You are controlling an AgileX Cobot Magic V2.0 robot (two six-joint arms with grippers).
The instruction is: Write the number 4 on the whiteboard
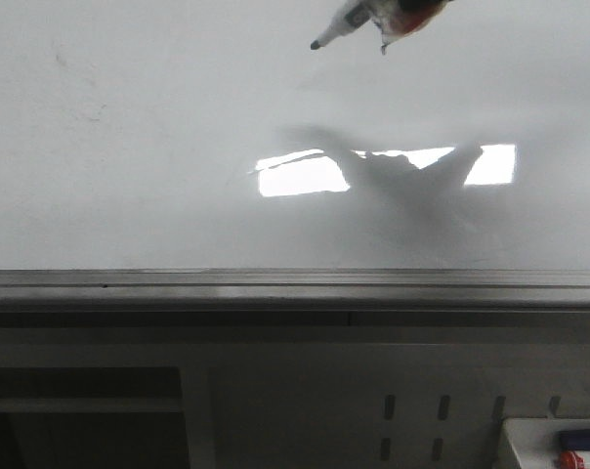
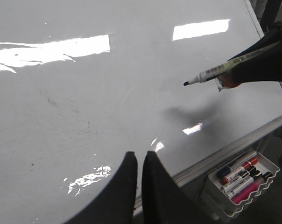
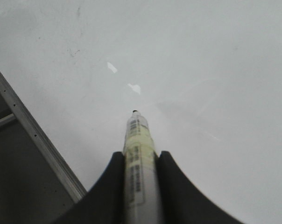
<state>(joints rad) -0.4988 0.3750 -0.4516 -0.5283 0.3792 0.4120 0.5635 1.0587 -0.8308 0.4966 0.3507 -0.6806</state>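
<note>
The right gripper is clamping a marker above the blank whiteboard, tip off its surface; no 4 exists. Lowering gently should start it. The left gripper is sitting nearly closed, empty.

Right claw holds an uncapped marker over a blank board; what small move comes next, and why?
Probably lower the marker tip onto the whiteboard. The right claw grips it with its tip in the air, a shadow apart beneath, and no stroke of a 4 shows yet.
</note>
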